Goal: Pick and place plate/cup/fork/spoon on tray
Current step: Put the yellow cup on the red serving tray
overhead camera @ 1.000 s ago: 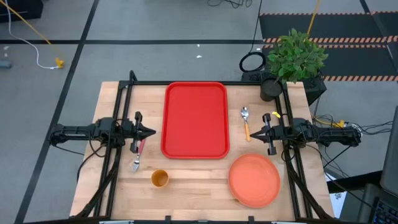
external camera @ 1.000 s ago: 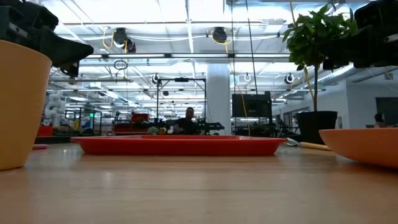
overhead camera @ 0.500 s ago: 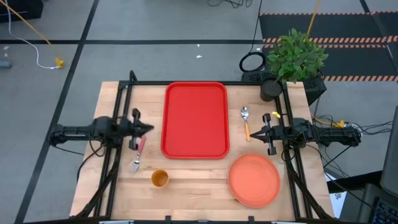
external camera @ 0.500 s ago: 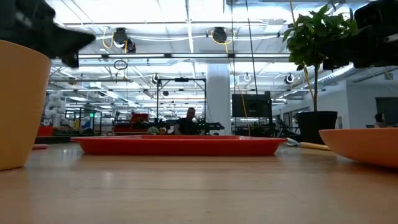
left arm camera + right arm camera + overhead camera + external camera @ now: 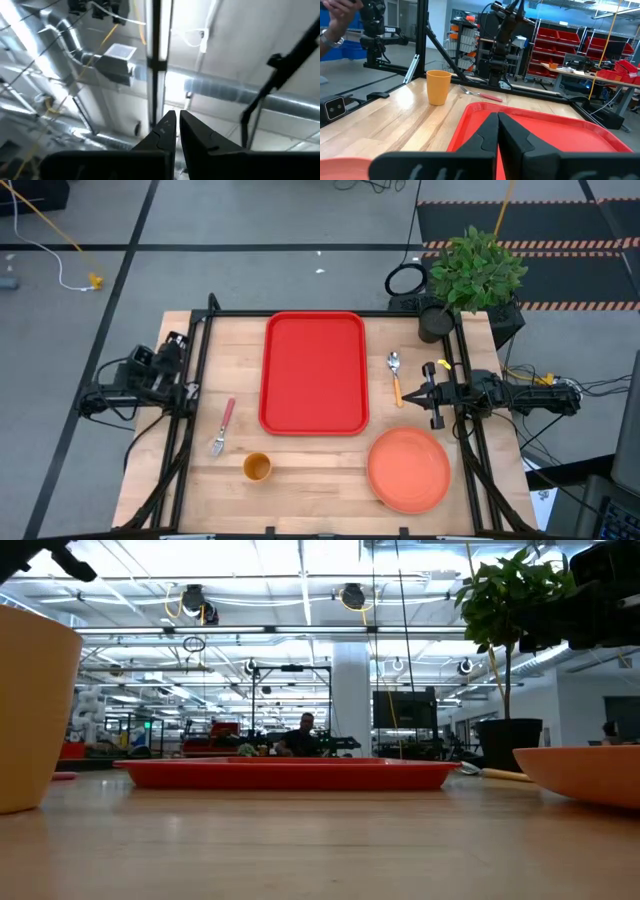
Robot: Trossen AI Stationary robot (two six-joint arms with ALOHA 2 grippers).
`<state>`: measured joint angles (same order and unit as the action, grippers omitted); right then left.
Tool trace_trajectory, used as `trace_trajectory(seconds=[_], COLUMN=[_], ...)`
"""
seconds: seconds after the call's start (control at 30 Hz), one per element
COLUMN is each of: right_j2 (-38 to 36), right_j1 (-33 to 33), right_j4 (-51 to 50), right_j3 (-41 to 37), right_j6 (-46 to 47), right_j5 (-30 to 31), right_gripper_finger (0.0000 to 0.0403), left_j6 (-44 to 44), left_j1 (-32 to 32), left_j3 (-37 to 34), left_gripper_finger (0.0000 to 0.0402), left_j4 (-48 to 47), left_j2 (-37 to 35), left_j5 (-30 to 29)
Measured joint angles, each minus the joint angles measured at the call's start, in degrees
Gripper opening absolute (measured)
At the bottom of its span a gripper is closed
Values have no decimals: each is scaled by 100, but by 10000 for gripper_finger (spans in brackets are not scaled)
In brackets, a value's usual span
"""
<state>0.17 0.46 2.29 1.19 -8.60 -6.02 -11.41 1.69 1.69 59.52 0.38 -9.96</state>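
The red tray (image 5: 313, 370) lies mid-table, bare. The salmon plate (image 5: 408, 470) rests flat at the near right. The orange-yellow cup (image 5: 258, 467) stands upright near the front, left of centre. The pink-handled fork (image 5: 222, 427) lies flat left of the tray. The orange-handled spoon (image 5: 395, 377) lies flat right of the tray. My left gripper (image 5: 173, 121) is shut and empty, drawn back over the table's left edge (image 5: 175, 342) and pointing up at the ceiling. My right gripper (image 5: 424, 393) is shut and empty, level, just right of the spoon, facing the tray (image 5: 540, 130).
A potted plant (image 5: 470, 275) in a black pot stands at the far right corner. A black frame rail (image 5: 300, 313) runs along the far edge, and more rails run along both sides. A person's hand (image 5: 335, 15) shows beyond the table in the right wrist view.
My left gripper has pulled back from beside the fork toward the table's left edge, risen and tipped up until it points at the ceiling. The fork lies where it was. My right arm has kept still.
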Motion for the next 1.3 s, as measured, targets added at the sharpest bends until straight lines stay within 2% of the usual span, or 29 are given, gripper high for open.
trace_trajectory(seconds=[0.23,0.37,0.57,0.7,0.93,1.1,1.2,1.3], right_j2=[1,2,2,0,2,2,2,0], right_j1=[1,1,1,-2,-2,-2,-1,-2], right_j4=[40,286,440,782,1434,1808,2060,2407], right_j3=[0,-1,-1,-2,-2,-2,-2,-1], right_j6=[-96,-107,-109,-130,-118,-24,374,919], right_j5=[131,135,141,161,163,155,166,167], right_gripper_finger=[0,0,0,0,0,0,0,0], left_j6=[543,451,268,56,111,378,613,494], left_j1=[0,0,-4,-2,-7,-7,-33,-118], left_j3=[894,1503,2469,3339,5162,6213,6752,7138], left_gripper_finger=[26,26,26,26,26,26,26,26], left_j4=[-1651,-1947,-2312,-2870,-4648,-5685,-6276,-6723], left_j2=[204,749,1697,2337,3345,3992,4321,4619], left_j5=[-267,-144,364,547,593,1276,2104,2449])
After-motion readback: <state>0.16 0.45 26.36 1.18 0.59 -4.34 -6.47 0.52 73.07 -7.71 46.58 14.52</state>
